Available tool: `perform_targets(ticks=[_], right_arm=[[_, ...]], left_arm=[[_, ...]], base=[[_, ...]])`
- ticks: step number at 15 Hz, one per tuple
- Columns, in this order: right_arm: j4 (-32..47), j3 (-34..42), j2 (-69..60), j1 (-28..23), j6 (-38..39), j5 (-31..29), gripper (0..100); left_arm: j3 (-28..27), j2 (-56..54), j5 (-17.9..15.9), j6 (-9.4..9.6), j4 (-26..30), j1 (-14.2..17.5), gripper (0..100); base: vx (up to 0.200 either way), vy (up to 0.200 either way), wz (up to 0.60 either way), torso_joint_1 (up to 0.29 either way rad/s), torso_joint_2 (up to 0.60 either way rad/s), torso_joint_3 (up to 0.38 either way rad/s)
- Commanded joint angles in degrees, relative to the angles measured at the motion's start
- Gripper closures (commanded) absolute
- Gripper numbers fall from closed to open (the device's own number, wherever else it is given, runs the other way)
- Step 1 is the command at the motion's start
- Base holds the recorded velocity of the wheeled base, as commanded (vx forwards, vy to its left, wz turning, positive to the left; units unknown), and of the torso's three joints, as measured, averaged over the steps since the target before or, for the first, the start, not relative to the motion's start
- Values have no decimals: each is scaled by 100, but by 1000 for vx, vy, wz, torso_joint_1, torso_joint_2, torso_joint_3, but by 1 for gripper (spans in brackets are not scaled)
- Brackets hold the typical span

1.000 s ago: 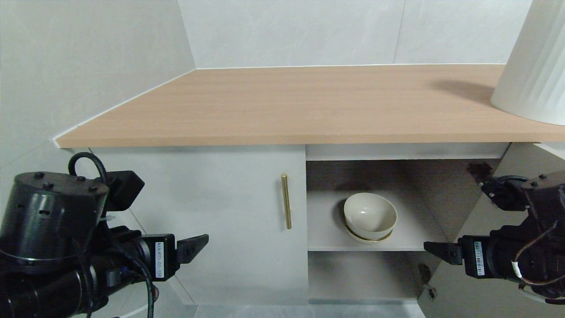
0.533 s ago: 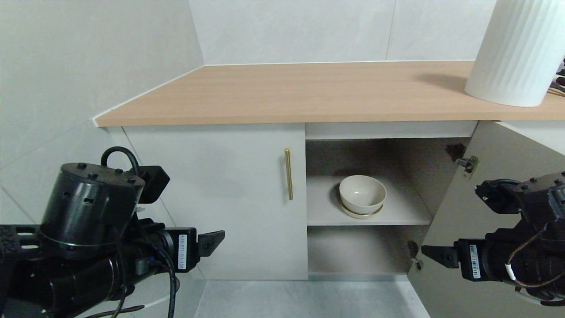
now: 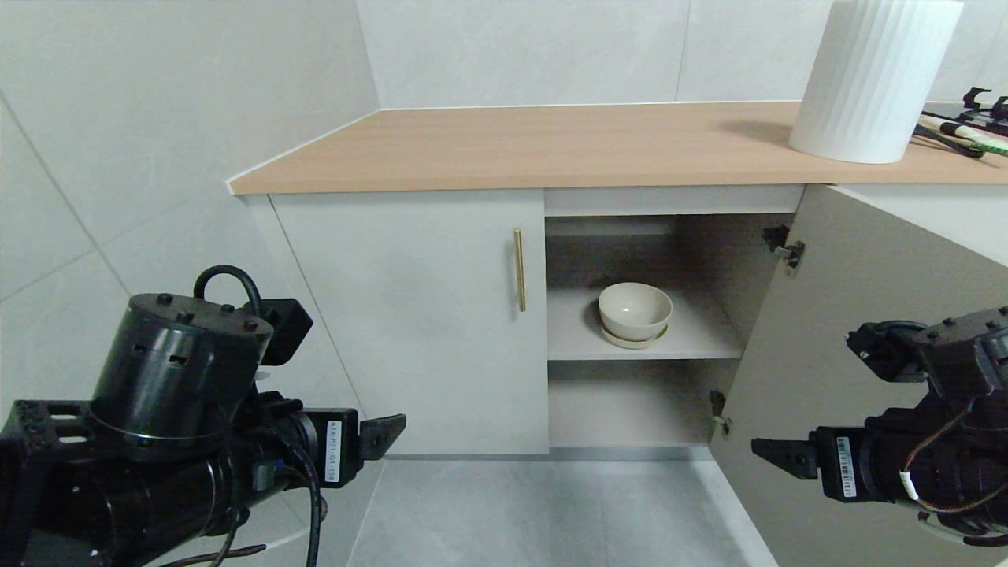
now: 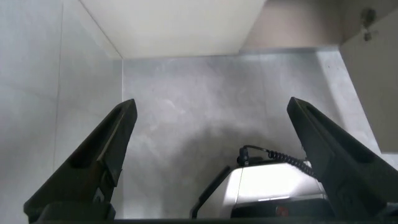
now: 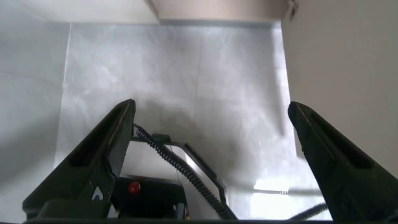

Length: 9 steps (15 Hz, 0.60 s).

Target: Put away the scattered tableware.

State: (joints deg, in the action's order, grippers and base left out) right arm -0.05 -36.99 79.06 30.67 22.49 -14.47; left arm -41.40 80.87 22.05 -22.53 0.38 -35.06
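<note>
A cream bowl point(image 3: 635, 312) sits upright on a small plate point(image 3: 632, 340) on the upper shelf point(image 3: 701, 342) of the open cabinet, in the head view. My left gripper point(image 3: 386, 435) hangs low in front of the closed left door, well away from the bowl. In its wrist view it point(image 4: 211, 109) is open with bare floor between the fingers. My right gripper point(image 3: 776, 455) stays low beside the open door, below and right of the bowl. It point(image 5: 211, 107) is open too and holds nothing.
The cabinet's right door point(image 3: 827, 331) stands swung open toward me. The left door has a gold handle point(image 3: 519, 269). A tall white ribbed vessel point(image 3: 866, 79) and some utensils point(image 3: 957, 130) rest on the wooden countertop point(image 3: 512, 150). A tiled wall closes the left side.
The whole head view has pulled back from the cabinet, so the camera moved; the floor now shows below. The bowl stays on its shelf and both grippers remain open.
</note>
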Motion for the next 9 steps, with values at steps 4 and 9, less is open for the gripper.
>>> perform_targets(ticks=[4,9], right_arm=[[-4,-2,22,106,1,-3,0],[-4,7,5,106,1,-3,0]], left_arm=[[9,25,1,-6,-3,-1,0],[18,25,27,3,-3,-1,0]], base=[[0,0,0,0,0,0],[0,0,0,0,0,0]])
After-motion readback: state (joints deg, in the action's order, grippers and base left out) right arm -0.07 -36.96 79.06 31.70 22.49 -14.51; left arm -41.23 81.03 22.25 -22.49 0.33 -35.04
